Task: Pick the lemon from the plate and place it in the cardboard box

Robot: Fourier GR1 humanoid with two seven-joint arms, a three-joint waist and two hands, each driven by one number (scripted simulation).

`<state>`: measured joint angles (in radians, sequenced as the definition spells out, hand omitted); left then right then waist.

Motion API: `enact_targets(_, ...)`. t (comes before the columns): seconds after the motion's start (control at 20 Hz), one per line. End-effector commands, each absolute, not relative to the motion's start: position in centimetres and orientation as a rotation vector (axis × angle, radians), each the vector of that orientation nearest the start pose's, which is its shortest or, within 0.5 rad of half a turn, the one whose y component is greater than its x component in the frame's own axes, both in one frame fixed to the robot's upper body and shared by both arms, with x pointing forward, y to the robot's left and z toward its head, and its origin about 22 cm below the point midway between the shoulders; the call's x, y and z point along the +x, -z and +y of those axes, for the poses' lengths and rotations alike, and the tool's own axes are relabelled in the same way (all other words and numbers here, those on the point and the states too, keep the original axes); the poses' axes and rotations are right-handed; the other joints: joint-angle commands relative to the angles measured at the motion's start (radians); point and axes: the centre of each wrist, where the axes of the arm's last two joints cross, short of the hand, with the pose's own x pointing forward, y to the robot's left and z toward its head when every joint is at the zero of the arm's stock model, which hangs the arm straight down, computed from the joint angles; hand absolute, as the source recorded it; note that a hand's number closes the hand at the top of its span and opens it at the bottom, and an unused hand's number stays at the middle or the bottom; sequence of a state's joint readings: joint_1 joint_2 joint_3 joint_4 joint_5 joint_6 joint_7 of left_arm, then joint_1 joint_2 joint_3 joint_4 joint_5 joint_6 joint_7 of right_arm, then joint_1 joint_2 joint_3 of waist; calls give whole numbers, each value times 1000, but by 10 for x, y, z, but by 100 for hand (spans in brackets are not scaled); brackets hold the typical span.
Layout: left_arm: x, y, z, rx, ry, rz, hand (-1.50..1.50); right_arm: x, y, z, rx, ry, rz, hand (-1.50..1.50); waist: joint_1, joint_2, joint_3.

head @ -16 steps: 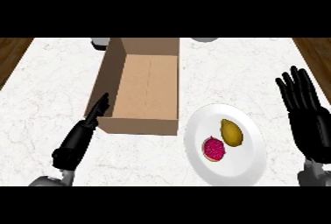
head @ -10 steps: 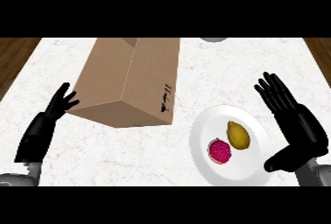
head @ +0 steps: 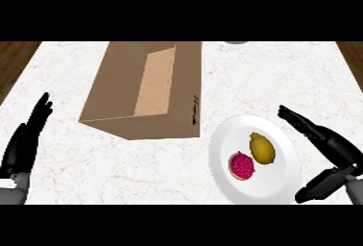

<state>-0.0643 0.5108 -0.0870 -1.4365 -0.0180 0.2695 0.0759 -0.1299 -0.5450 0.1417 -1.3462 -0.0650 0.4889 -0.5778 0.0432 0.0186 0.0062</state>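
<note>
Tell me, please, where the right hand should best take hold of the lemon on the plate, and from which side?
Take the lemon across its narrow middle, coming from above and from the right. It lies lengthwise on the white plate, ends pointing away and toward the robot. The pink food sits close at its left, while the open right hand is already at the plate's right edge.

Yellow lemon (head: 262, 148) sits on the white plate (head: 276, 192), upper right part, right next to a pink fruit. Open brown cardboard box (head: 145, 91) stands up-left of the plate, close by, looks empty inside.
</note>
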Motion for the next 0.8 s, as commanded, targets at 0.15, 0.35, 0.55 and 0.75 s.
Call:
enact_targets(0.15, 272, -27, 345, 625, 230, -1390, 0, 299, -18, -380, 345, -955, -1889, -150, -5, 0, 0)
enact_targets(0.35, 274, -26, 336, 619, 242, -1387, 0, 320, -51, -383, 107, -1300, -1797, -150, 3, -3, -2)
enact_targets(0.55, 267, -14, 339, 617, 252, -1372, 0, 334, -51, -372, 90, -1511, -1676, -150, 0, -8, -4)
enact_targets(0.75, 277, -25, 352, 626, 238, -1395, 0, 359, -59, -336, 33, -1715, -1517, -150, -5, -10, -6)
